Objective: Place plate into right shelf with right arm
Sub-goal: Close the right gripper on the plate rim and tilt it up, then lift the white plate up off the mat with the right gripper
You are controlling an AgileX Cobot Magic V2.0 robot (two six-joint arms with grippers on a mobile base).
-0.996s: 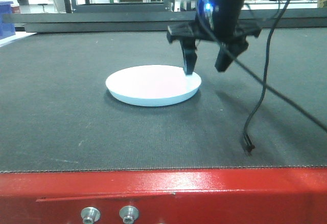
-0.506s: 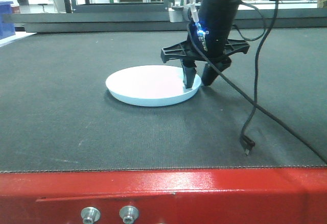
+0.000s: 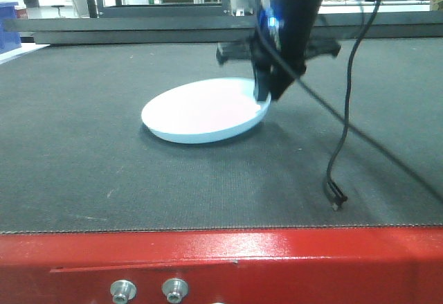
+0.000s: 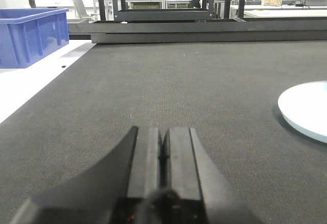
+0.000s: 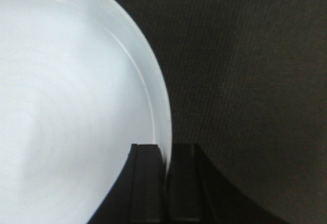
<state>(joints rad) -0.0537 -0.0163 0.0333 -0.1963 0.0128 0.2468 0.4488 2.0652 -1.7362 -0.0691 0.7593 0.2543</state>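
Note:
The white plate (image 3: 201,110) lies mid-table on the dark mat, its right side tipped up off the surface. My right gripper (image 3: 263,95) is shut on that right rim, with the black arm and its blue light rising above it. From the right wrist, the plate (image 5: 71,101) fills the left half, and my right gripper (image 5: 166,150) pinches the rim between both fingers. My left gripper (image 4: 163,142) is shut with nothing in it, well above the mat, and the plate's edge (image 4: 306,109) shows at the far right. The right shelf is out of view.
A black cable (image 3: 346,117) trails from the right arm down to the mat right of the plate. A blue bin (image 4: 30,35) stands on the white surface at the far left. The red table frame (image 3: 221,266) runs along the front edge.
The right gripper came down onto the plate's right rim, shut on it, and has lifted that side, so the plate now tilts. The left arm's earlier position is not shown.

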